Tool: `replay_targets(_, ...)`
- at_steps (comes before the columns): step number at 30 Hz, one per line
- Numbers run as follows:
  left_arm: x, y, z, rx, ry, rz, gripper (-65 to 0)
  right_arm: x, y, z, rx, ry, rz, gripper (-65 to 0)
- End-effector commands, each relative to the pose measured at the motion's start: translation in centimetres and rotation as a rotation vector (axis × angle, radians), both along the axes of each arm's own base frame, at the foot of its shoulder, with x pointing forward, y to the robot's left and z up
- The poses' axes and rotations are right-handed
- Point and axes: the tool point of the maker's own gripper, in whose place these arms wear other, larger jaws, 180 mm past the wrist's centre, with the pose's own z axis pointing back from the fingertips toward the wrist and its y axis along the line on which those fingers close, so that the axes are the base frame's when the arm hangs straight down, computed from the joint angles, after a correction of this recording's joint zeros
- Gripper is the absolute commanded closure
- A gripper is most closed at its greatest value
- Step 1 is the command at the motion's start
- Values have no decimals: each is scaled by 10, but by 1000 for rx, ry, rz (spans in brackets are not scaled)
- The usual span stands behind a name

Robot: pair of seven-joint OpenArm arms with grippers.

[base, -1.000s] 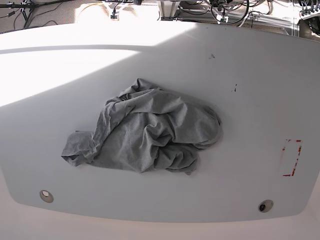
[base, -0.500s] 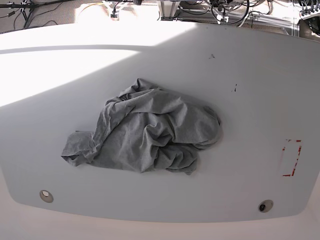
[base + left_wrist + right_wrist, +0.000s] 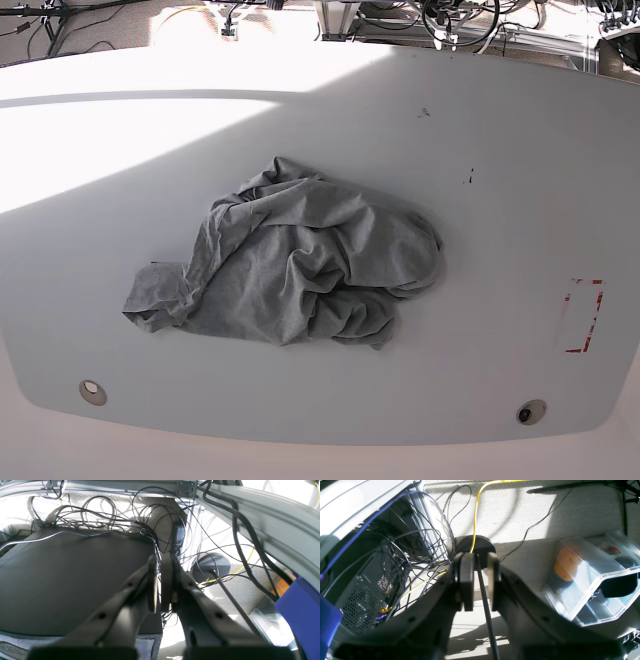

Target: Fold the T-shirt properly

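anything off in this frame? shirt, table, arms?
The T-shirt lies crumpled in a heap mid-table, not spread flat. Neither arm is over the table: both wrist cameras see floor, cables and stored gear. Nothing looks spilled or damaged.

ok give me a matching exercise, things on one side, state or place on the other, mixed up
Things:
1. T-shirt
2. left gripper
3. right gripper
4. red-edged marking

States or places:
A. jaws pressed together, holding nothing
B. crumpled in a heap mid-table
C. near the table's edge, apart from the cloth
D. jaws slightly parted, holding nothing

Pairs: 1-B, 2-A, 3-D, 4-C
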Motion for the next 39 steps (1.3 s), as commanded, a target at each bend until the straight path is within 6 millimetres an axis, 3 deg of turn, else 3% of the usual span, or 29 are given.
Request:
replay_targets(1, -4, 6, 0, 9, 8, -2, -17, -9, -6, 1, -8, 19, 1, -90)
replay_targets(39, -4, 3, 0, 4, 18, -8, -18, -20, -6, 2, -4, 40, 2, -87)
